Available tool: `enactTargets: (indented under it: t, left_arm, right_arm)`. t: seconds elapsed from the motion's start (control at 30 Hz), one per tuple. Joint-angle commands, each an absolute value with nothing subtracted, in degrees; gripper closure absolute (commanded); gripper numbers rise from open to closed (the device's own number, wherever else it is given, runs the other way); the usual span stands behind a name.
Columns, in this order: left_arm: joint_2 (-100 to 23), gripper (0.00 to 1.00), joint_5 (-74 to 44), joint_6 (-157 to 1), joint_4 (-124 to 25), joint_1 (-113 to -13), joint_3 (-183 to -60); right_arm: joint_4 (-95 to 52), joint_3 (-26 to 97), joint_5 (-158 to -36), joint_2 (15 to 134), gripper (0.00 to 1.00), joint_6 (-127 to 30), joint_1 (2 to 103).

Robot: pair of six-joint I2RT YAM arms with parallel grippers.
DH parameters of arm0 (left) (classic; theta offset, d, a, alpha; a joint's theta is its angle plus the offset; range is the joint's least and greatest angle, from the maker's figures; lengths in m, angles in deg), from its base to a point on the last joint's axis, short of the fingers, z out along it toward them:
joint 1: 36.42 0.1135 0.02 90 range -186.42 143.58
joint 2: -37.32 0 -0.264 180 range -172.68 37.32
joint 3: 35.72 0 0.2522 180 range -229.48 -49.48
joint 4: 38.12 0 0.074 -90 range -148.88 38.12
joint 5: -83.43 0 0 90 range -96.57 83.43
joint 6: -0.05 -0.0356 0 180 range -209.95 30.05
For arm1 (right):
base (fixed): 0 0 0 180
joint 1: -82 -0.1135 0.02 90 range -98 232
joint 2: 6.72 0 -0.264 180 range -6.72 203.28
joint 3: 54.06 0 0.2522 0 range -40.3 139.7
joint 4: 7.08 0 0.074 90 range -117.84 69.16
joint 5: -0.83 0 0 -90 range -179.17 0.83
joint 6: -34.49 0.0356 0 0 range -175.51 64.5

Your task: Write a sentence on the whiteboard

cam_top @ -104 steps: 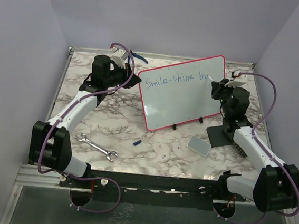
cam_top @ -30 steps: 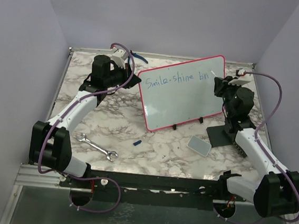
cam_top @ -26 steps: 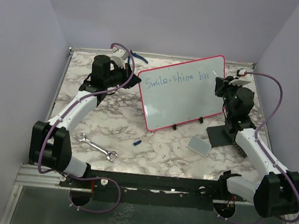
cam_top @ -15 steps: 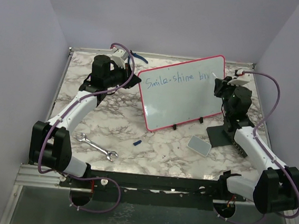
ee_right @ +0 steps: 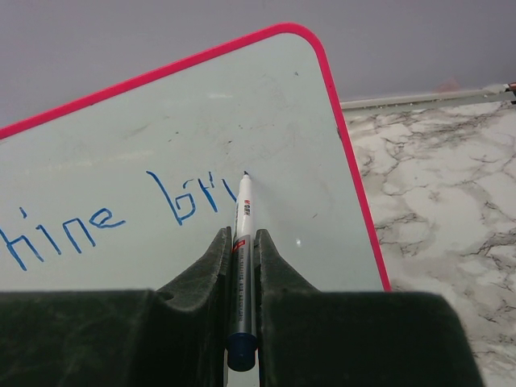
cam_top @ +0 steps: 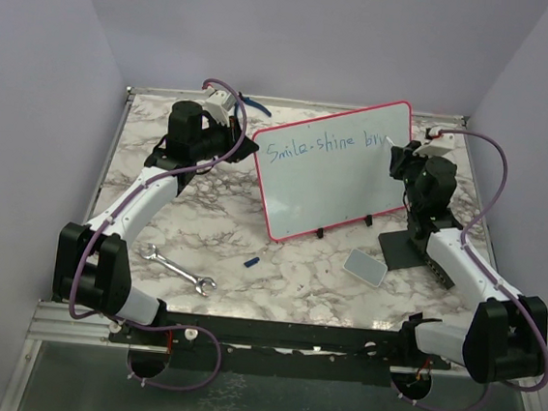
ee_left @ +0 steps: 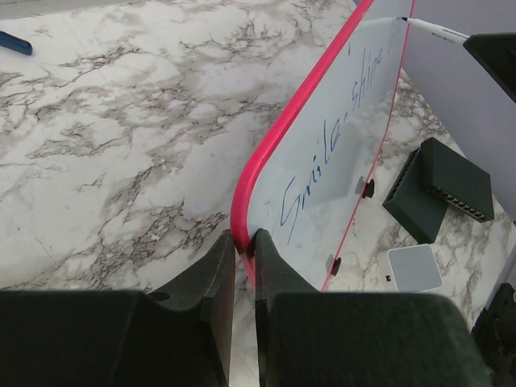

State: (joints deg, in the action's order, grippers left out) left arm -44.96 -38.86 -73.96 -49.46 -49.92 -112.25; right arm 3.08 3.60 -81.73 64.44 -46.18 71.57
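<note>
The whiteboard (cam_top: 339,187) stands tilted on its feet at mid table, with a red-pink frame. The sentence (cam_top: 324,144) in blue reads "Smile-shine bri" with one more stroke. My left gripper (cam_top: 253,146) is shut on the board's left frame edge (ee_left: 242,211), one finger on each side, as the left wrist view shows (ee_left: 243,238). My right gripper (ee_right: 240,234) is shut on a white marker (ee_right: 244,200) with a blue rear end. Its tip touches the whiteboard (ee_right: 201,105) just right of the last letters (ee_right: 189,197). From above, the right gripper (cam_top: 395,159) is at the board's upper right.
A wrench (cam_top: 178,270) lies front left and a small blue cap (cam_top: 252,261) lies below the board. A grey pad (cam_top: 365,266) and a black stand (cam_top: 406,249) sit under the right arm. A blue object (cam_top: 255,101) lies at the back edge.
The blue writing has grown from "bi" to "bri" plus a stroke. The right gripper and marker have shifted slightly right along the line. The left gripper has not moved.
</note>
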Motion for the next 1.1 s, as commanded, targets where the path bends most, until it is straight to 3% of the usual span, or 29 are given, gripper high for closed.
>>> enactTargets:
  t: [0.0,1.07]
  left_arm:
    - [-42.8,1.00,-39.2,-75.9,-48.3,-49.7,-112.0]
    - [-42.8,1.00,-39.1,-75.9,-48.3,-49.7,-112.0]
  right_arm:
    - [3.2,5.7,-81.5,65.4,0.99,-47.1,71.8]
    - [2.1,2.7,-85.9,64.5,0.99,-48.6,71.9]
